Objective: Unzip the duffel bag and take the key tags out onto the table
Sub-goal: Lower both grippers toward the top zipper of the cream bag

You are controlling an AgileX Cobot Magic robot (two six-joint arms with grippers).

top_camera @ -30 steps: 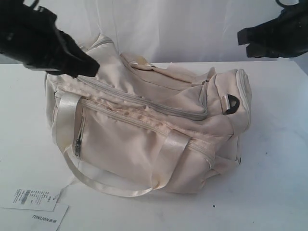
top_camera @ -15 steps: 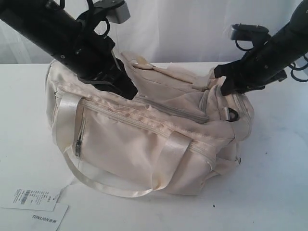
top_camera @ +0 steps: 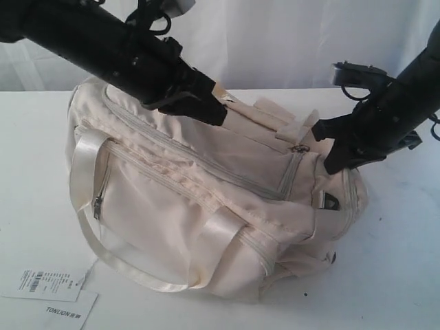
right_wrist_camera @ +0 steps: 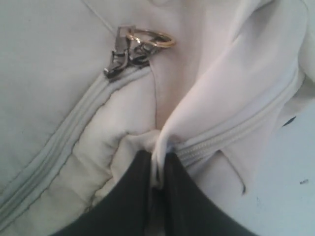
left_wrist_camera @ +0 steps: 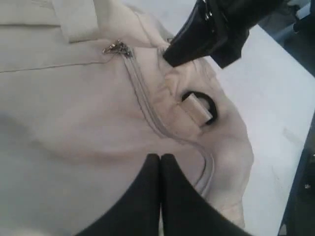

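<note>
The cream duffel bag [top_camera: 192, 199] lies on the white table [top_camera: 399, 261] with its top zipper closed. The zipper pull [right_wrist_camera: 129, 54], with a gold ring, rests at the bag's right end [left_wrist_camera: 117, 48]. My left gripper [top_camera: 218, 118] is shut and empty, its tips [left_wrist_camera: 160, 158] above the middle of the bag's top. My right gripper [top_camera: 331, 163] is shut on a fold of the bag's fabric [right_wrist_camera: 158, 164] beside the end zipper, a short way from the pull. The key tags are hidden.
White paper price tags [top_camera: 51, 292] with a barcode lie on the table at the front left. A ribbon handle [top_camera: 137, 265] loops onto the table in front of the bag. A side pocket zipper [top_camera: 97, 206] faces front.
Both arms came down from the upper corners onto the bag. The right gripper opened, then shut on fabric at the bag's right end. The left gripper slid right along the top, and the bag shifted.
</note>
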